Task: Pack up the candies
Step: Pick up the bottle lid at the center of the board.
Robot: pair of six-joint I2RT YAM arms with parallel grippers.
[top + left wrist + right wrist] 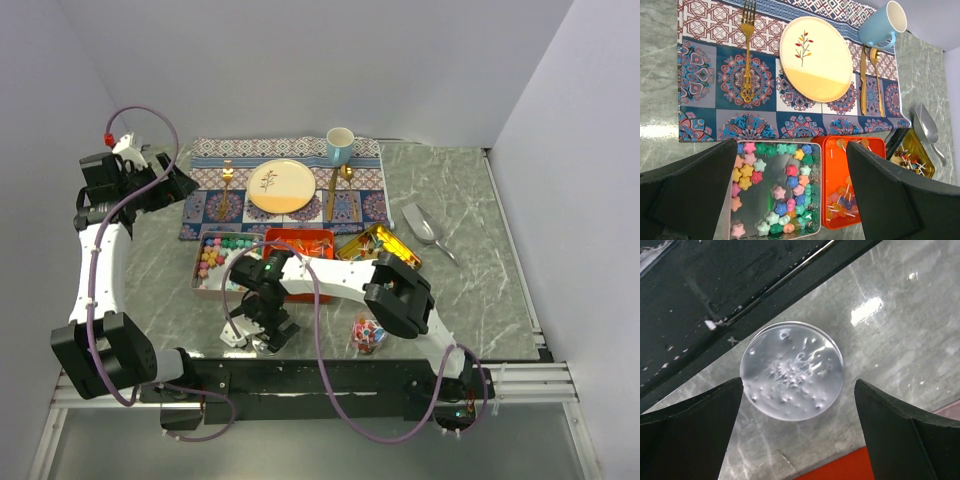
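Nearly done, I reckon: candies sit in the silver tin beside the orange tin, and a clear jar is already filled. Left end effector and right end effector gape wide, empty.

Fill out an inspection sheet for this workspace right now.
Surface: grey marbled table.
Job's things: candies in a silver tin, an orange tin and a gold tin; a clear pack of them near the front edge.
Clutter: placemat with plate, fork, knife, spoon, mug; metal scoop; clear round disc.
Grippers: left gripper open, high at the placemat's left edge; right gripper open above the disc.
Cables: one purple cable loops along each arm.
Surroundings: plain white walls.
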